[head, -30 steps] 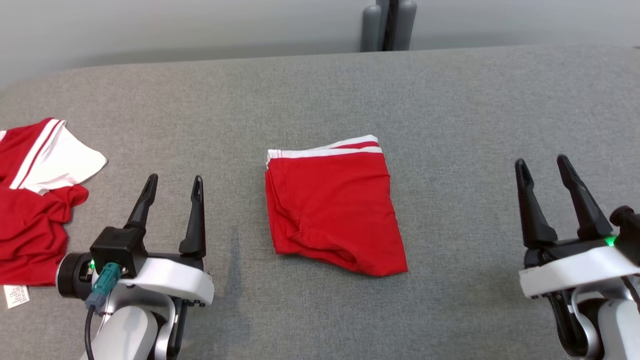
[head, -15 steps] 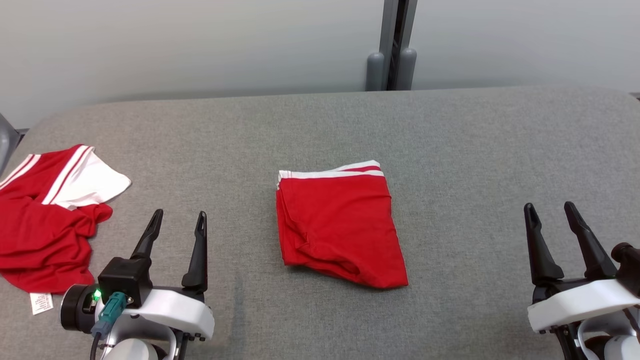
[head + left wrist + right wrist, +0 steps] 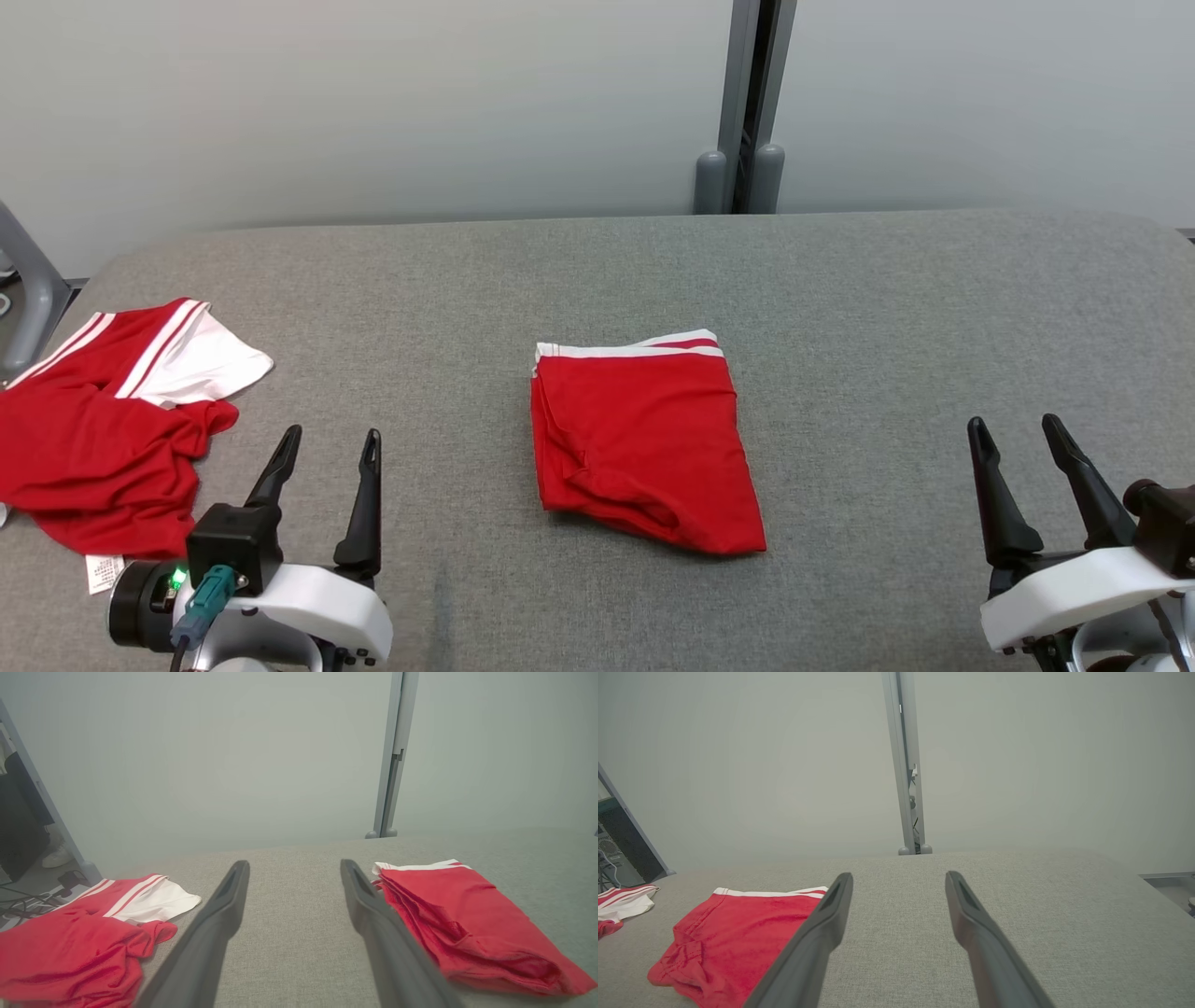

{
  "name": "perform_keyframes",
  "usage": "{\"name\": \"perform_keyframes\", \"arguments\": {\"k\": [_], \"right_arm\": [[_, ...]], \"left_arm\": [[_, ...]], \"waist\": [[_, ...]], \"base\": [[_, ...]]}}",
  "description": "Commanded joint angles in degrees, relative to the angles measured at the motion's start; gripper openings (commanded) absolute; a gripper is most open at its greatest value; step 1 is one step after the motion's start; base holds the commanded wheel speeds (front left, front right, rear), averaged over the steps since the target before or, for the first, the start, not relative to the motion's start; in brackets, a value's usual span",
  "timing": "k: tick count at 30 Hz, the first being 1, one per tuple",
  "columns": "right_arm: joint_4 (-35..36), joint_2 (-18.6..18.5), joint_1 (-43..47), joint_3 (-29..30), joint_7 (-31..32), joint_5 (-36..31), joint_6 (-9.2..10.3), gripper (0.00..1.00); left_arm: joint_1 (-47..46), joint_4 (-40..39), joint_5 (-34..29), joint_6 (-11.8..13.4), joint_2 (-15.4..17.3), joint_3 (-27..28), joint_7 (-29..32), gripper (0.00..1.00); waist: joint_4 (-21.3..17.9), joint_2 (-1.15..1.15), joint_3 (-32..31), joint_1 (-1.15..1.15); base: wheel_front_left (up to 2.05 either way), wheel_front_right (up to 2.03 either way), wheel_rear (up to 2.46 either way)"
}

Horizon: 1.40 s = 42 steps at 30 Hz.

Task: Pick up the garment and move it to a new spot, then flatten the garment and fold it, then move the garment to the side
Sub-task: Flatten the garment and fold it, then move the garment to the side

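As my head has lifted over the last second, the head view has slid down. More wall and the post [image 3: 747, 93] now show, and the table [image 3: 887, 308] sits lower in frame. That is my camera moving, not the cloth. The garment [image 3: 644, 439] lies where it did, mid-table, as a flat red packet with its white band at the far edge. It looks folded to me, so I judge that only the move to the side is left. I read the rising as a step back to look before that move.

My left gripper [image 3: 333, 434] is held well above the table near the near edge, well left of the garment, fingers spread wide and pointing away from me with nothing between them. In its wrist view the garment [image 3: 467, 919] lies just beyond the right-hand finger. My right gripper [image 3: 1013, 422] mirrors it well to the right, equally wide and empty. A crumpled red-and-white heap [image 3: 103, 439] lies at the table's left end, near my left gripper but apart from it.
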State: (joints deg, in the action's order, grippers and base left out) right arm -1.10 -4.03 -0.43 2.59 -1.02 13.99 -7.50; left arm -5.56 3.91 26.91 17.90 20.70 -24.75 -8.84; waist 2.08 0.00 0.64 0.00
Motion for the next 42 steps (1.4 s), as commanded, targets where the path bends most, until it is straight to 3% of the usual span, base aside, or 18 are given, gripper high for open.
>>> {"name": "perform_keyframes", "arguments": {"k": [1,30,37,42], "right_arm": [[0.1,-0.1,0.6,0.1,0.3,-0.3,0.02,1.00],[0.7,-0.3,0.2,0.7,1.6,-0.8,0.02,1.00],[1.1,-1.4,-1.0,1.2,2.1,-0.8,0.02,1.00],[-0.1,-3.7,-3.9,-1.0,4.2,-0.4,0.02,1.00]], "left_arm": [[0.3,0.2,0.4,0.3,0.5,0.3,-0.1,1.00],[-0.9,0.3,0.8,0.7,0.6,-0.5,-0.4,1.00],[-3.1,-0.1,0.2,0.3,0.0,-1.1,-0.5,1.00],[-6.2,-0.4,-0.3,-0.2,-1.5,-2.0,-1.4,1.00]], "waist": [[0.0,0.00,-0.1,0.00],[0.5,0.00,0.5,0.00],[2.4,0.00,2.7,0.00],[5.5,0.00,7.8,0.00]], "base": [[0.00,0.00,0.00],[0.00,0.00,0.00],[0.00,0.00,0.00],[0.00,0.00,0.00]]}}
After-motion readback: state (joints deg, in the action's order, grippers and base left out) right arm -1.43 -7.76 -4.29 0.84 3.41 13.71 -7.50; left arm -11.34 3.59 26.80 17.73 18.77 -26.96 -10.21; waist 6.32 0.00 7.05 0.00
